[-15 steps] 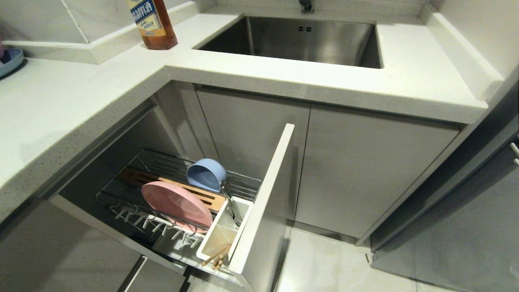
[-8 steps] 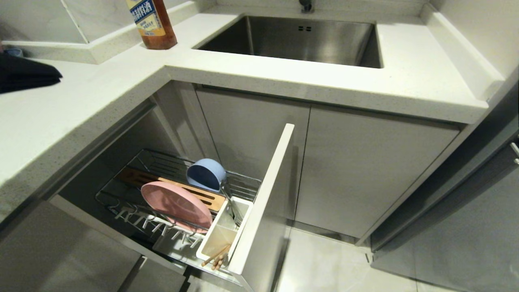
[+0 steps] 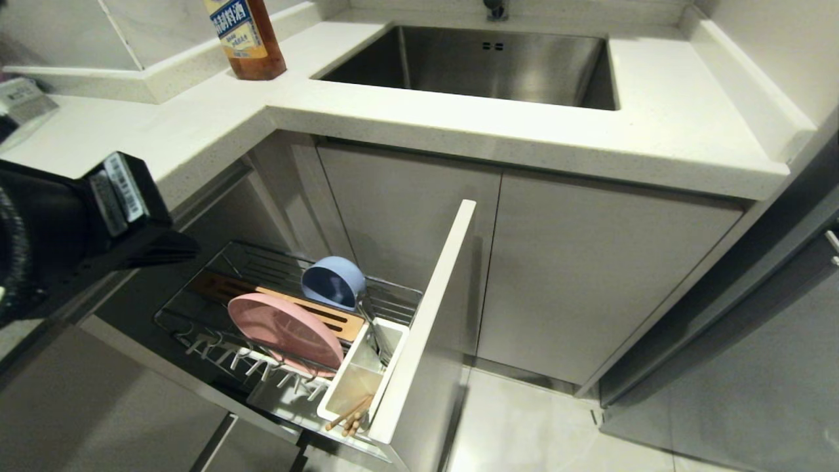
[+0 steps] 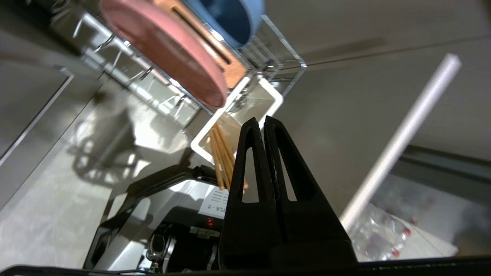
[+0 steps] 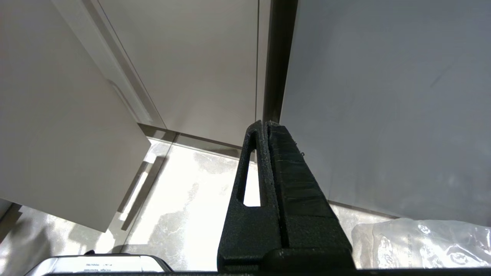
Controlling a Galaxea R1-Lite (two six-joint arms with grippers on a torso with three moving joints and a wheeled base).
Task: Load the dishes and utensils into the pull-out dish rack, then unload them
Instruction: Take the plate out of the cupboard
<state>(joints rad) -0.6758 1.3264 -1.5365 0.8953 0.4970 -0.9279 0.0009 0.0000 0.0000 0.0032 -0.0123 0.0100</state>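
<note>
The left gripper (image 4: pixel 264 119), its black fingers pressed together and empty, hangs above the pull-out dish rack (image 3: pixel 393 298). To lift the wooden chopsticks (image 3: pixel 349 415) from the white utensil cup (image 3: pixel 335 396) at the rack's front corner, I'd spread the fingers first. The smooth pink plate (image 3: pixel 285 331) stands on edge; the blue bowl (image 3: pixel 333 282) lies tipped. The right gripper (image 5: pixel 265 123) is parked, fingers together.

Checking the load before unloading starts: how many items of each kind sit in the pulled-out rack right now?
Plates: 1, the pink plate
Bowls: 1, the blue bowl
Chopsticks: at least 3, the chopsticks in the white cup
Metal cutlery in the cup: cannot count
Total countable: at least 5
</note>
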